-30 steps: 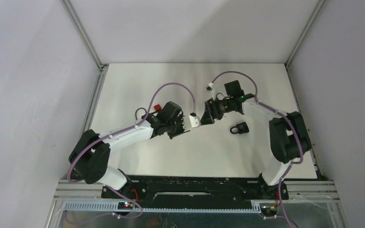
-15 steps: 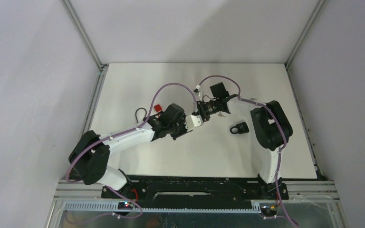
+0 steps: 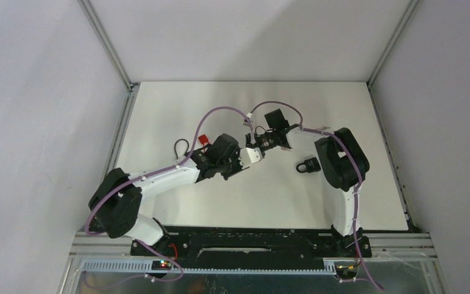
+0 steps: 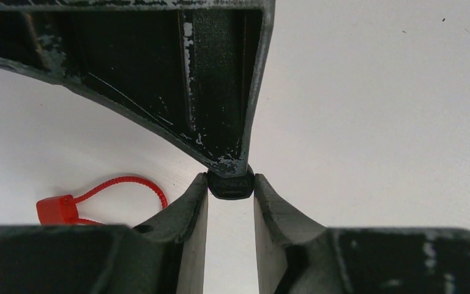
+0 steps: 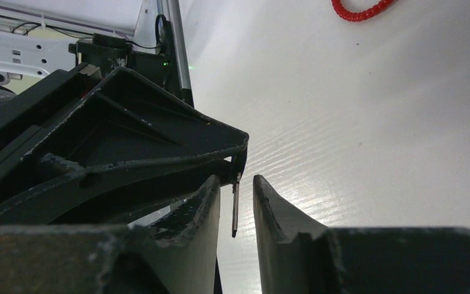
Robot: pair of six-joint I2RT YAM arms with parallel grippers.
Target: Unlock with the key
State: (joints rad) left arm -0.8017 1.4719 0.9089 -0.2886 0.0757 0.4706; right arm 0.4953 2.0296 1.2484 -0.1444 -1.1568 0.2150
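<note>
left gripper (image 4: 231, 197) pinching the key (image 4: 231, 185) by its black head at frame centre, right gripper (image 5: 237, 185) hovering narrowly parted around the blade without touching, padlock (image 3: 309, 165) lying right of centre

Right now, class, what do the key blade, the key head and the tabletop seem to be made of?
The key blade is a thin, flat grey strip, likely metal. The key head looks matte black and rounded, probably plastic. The tabletop is white with faint grain lines and a soft sheen, perhaps laminate or painted board.
</note>
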